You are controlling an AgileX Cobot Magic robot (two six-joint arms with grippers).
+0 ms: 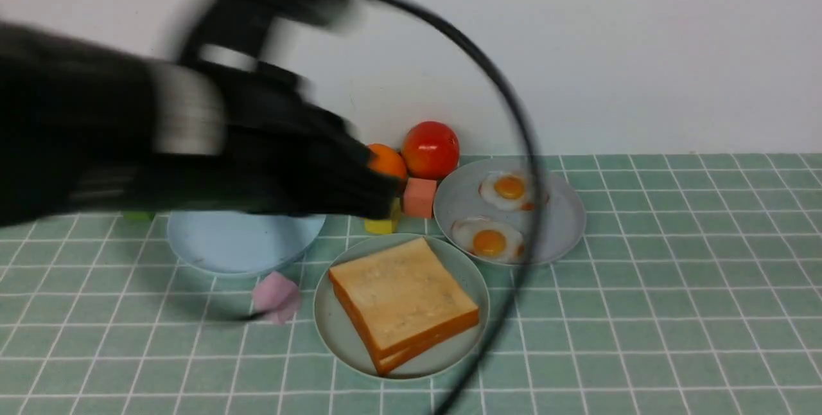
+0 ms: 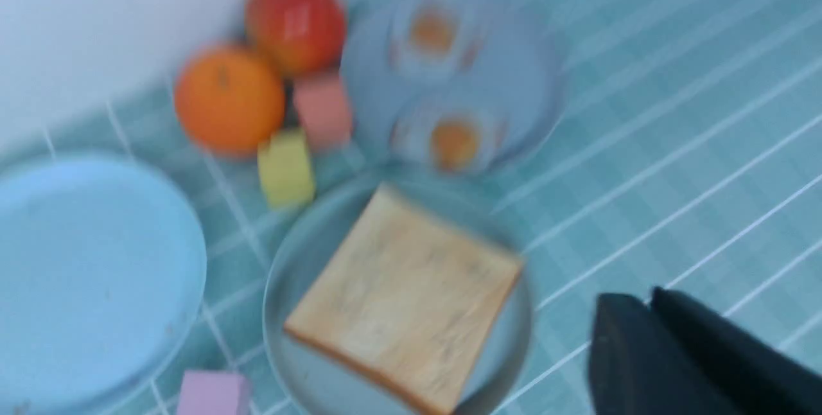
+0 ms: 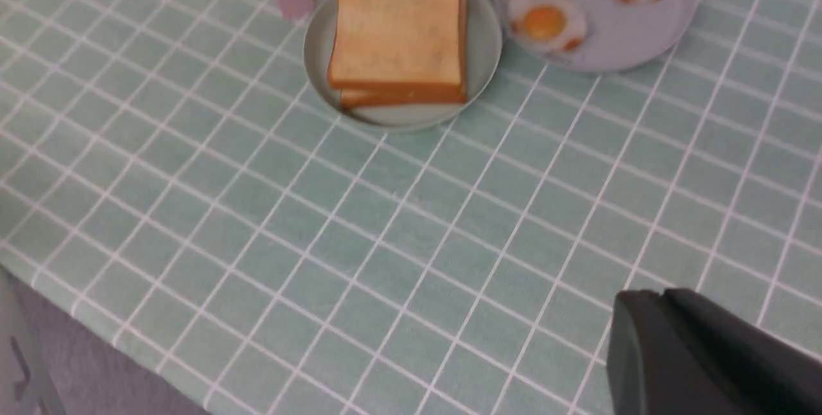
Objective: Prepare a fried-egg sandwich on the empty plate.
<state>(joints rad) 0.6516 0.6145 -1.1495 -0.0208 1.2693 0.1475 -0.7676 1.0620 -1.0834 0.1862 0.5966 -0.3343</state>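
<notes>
Two toast slices (image 1: 403, 296) lie stacked on the mint-green plate (image 1: 339, 338) at near centre. Two fried eggs (image 1: 489, 240) sit on the grey plate (image 1: 560, 222), just far-right of it. One light blue plate (image 1: 237, 245) lies to the left. The left gripper (image 2: 632, 304) and the right gripper (image 3: 650, 299) are both closed and empty.

Front view: looks forward over the table (image 1: 674, 312) from the robot's side, facing the wall (image 1: 642, 49) behind the toast plate (image 1: 334, 338). Left wrist view: hangs close above the toast plate, tilted toward the wall, blurred. Right wrist view: looks down from farther off, on the toast plate's near side. Shared by all three: toast plate, and egg plate (image 1: 565, 209) just beyond.
</notes>
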